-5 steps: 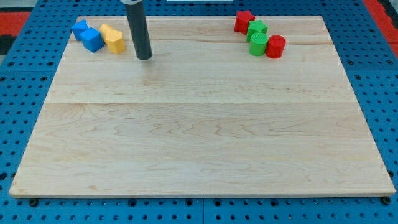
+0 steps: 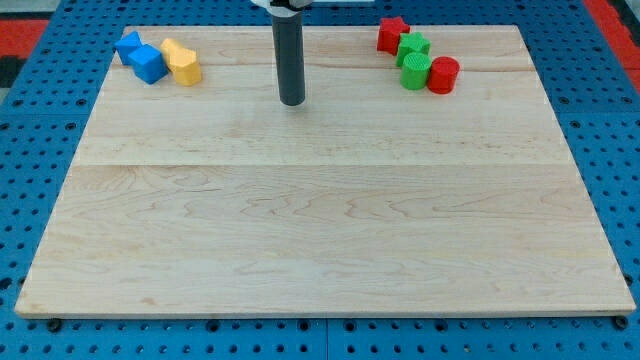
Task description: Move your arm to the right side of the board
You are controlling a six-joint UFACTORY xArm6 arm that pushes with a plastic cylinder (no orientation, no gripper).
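Note:
My tip rests on the wooden board near the view's top, a little left of centre. It touches no block. To its left, at the top left corner, lie a blue block, a blue cube and a yellow block. To its right, at the top right, lie a red star, a green block, a green cylinder and a red cylinder.
The board lies on a blue pegboard table with rows of holes. The board's right edge runs down the view's right side.
My tip has slid to the view's right, from beside the yellow block to near the board's top middle. No block has moved.

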